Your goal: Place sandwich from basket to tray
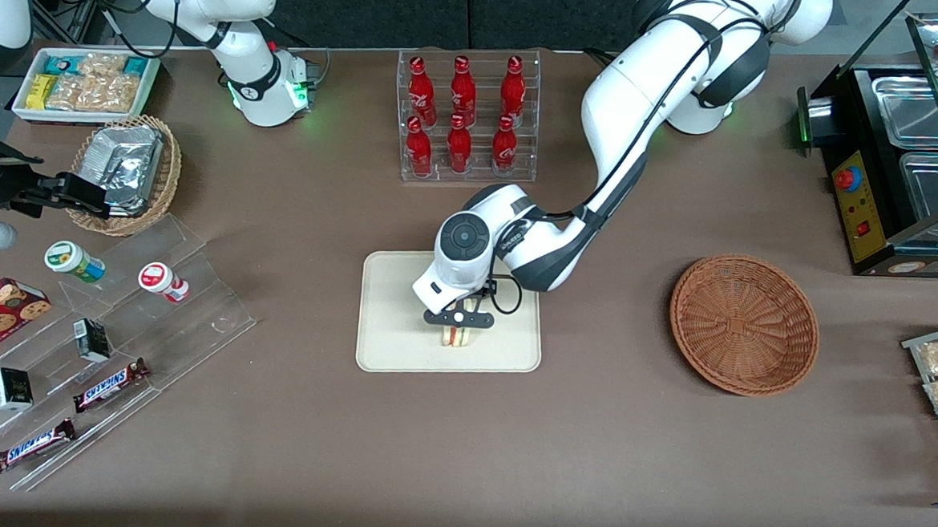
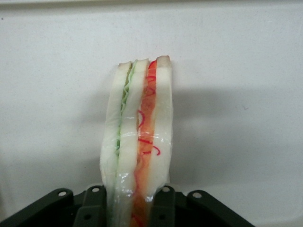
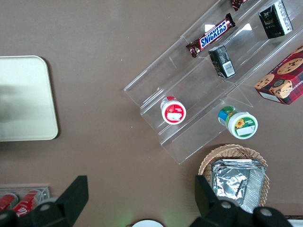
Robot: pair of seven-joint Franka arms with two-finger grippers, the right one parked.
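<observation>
While the gripper (image 1: 457,333) releases the wrapped sandwich (image 2: 137,142) on the tray (image 1: 400,348) (basket (image 1: 744,323) sits empty), it should finish parting its fingers, then lift away without dragging.

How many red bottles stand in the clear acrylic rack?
6 red bottles in the clear acrylic rack: three in its row nearer the front camera, three in the farther row. None seem hidden. The gripper releases the sandwich on the tray.

Mock shop counter, lab rig.
Brown desk (image 1: 283,446) carries a cola bottle rack (image 1: 467,116), tiered acrylic snack stand (image 1: 111,349), Snickers bars (image 1: 112,384), food warmer (image 1: 908,166); gripper (image 1: 457,333) over tray (image 1: 388,348).
</observation>
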